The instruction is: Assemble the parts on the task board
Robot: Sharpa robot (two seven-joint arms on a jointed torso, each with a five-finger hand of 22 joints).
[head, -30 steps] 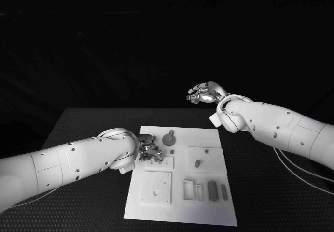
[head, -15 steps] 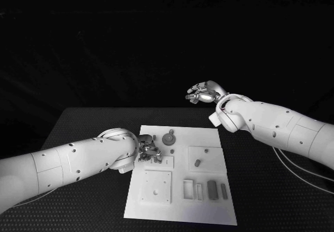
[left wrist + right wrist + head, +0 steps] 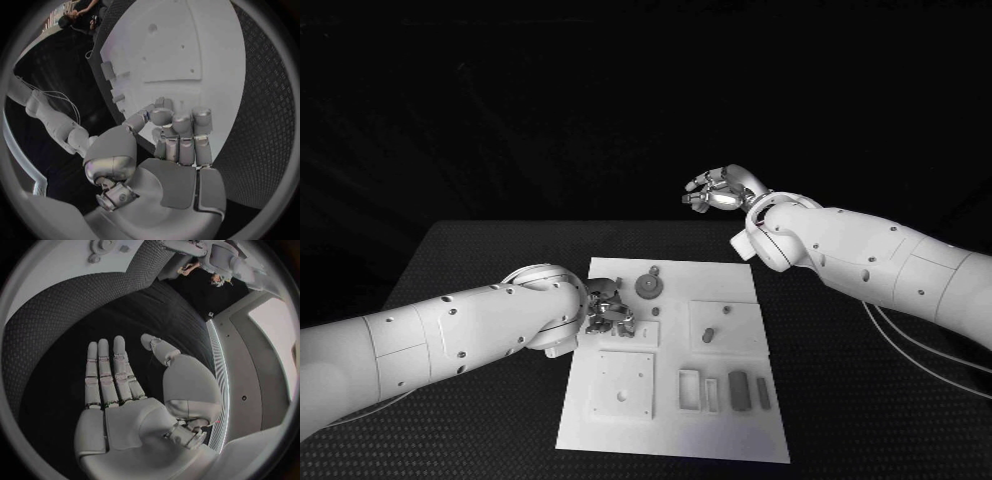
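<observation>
while left hand [image 3: 609, 309] curls over task board [image 3: 678, 424] | right hand [image 3: 717, 190] raised, fingers straight

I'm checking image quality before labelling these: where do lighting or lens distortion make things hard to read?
Head view: the background is black, while the task board is bright and its small parts barely stand out. Left wrist view: fisheye bends the board's straight edges, and the left hand hides what lies under its curled fingers. Right wrist view: the right hand reads clearly against dark table.
</observation>
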